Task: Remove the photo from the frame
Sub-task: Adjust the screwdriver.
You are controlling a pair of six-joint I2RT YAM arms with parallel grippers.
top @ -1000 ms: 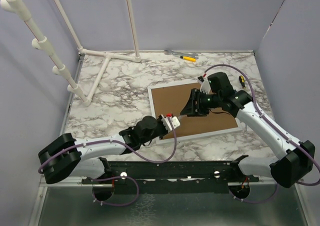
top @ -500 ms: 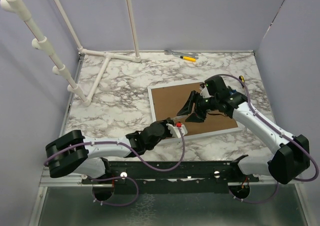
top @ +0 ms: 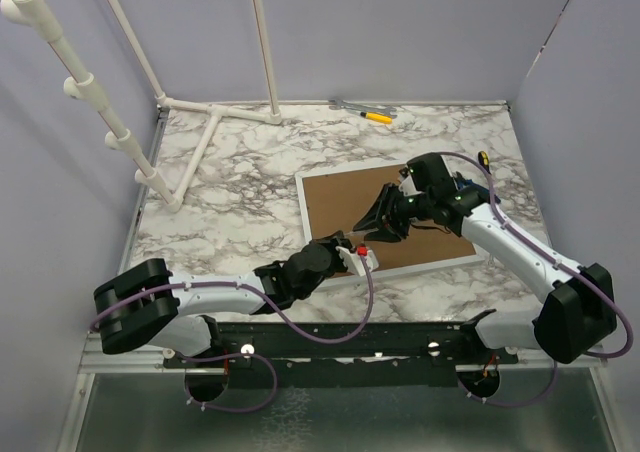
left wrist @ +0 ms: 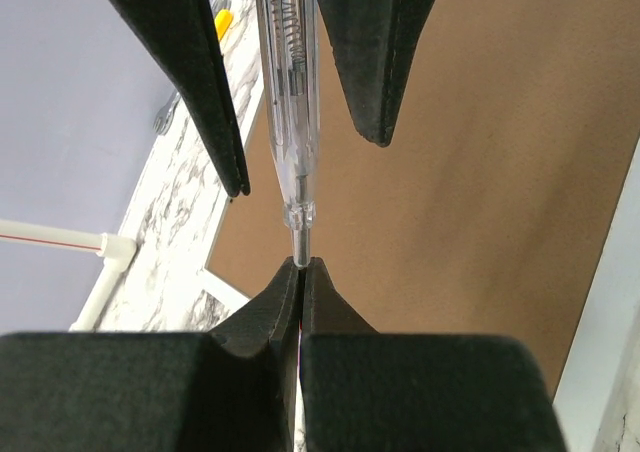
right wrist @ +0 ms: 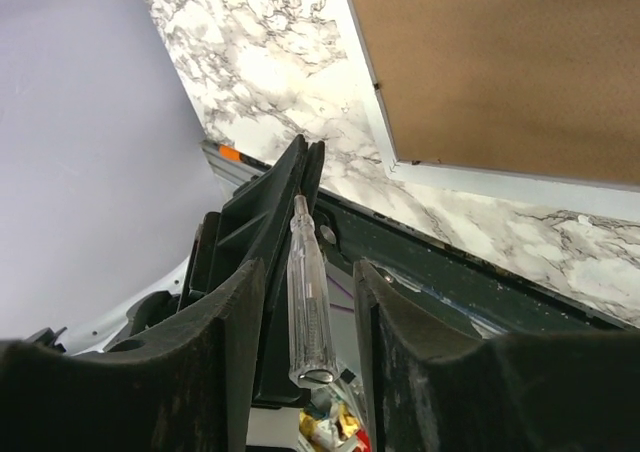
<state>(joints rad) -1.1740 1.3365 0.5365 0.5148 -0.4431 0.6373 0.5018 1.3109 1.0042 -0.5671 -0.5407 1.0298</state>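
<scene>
Grey-veined marble worktop (top: 240, 182) under lilac walls carries the frame (top: 335, 197), which lies face down with its matte brown fibreboard back up inside a thin white rim. The photo is out of sight, presumably beneath that board. From above, both arms meet over the left part of the frame's board, jaws tip to tip. At the left wrist, the left jaws are pinched tight on the thin metal shank of a screwdriver (left wrist: 285, 102), whose clear, smooth plastic handle shows a coiled spring inside; the right jaws' black tapered fingers (left wrist: 200, 82) flank it with gaps. At the right wrist, the right jaws stand half-wide astride the handle, not touching it. This looks like a hand-over: the right jaws should close squarely on the slick round handle before the left jaws let go, or the tool may swivel or drop.
</scene>
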